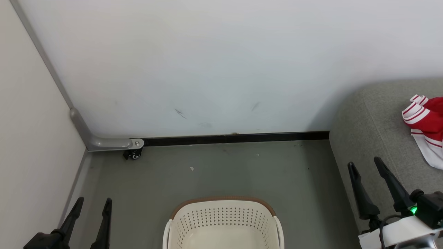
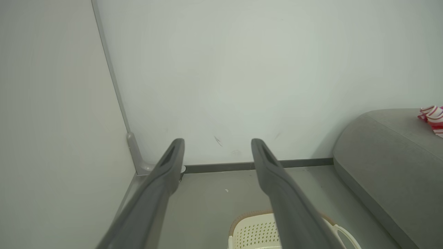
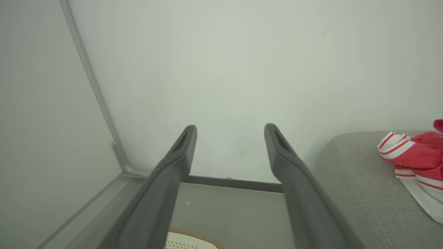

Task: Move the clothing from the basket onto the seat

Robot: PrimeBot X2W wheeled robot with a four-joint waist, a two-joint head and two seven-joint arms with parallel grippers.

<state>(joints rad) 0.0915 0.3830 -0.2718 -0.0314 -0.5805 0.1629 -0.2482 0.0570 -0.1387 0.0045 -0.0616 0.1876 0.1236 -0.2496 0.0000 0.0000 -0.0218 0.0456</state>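
**Both grippers hanging wide open, jersey lying on the sofa**

So I'm standing here watching. The left gripper [image 1: 94,200] is holding its two long dark fingers spread wide with nothing between them. It's hovering low on the robot's left side, close to the cream partition panel [image 1: 27,138]. The right gripper [image 1: 364,161] is doing the same thing: fingers splayed, gripping nothing, pointing forward near the big grey fabric-covered sofa with rounded edges [image 1: 373,131]. A small green light [image 1: 413,210] is glowing on the dark block at that wrist.

Between the two arms, the cream-white perforated plastic laundry basket with the brown rim [image 1: 223,199] is sitting on the grey floor [image 1: 242,169]. Neither gripper is touching it, and both are hanging well apart from it.

The clothing, a crumpled red soft-fabric jersey with white panels and red-and-white striped trim [image 1: 427,121], is lying on the sofa's seat. That's off to the robot's right, past the right gripper and not touching it. I can't tell how many pieces are bunched up in there.

Further out, the plain white wall [image 1: 207,69] is running behind everything, with a black baseboard strip [image 1: 235,138] along its foot as far as the sofa. Over in the left corner, a grey metal foot [image 1: 104,141] is curving down from the partition's frame. A small black caster [image 1: 133,154] is sitting under its end.
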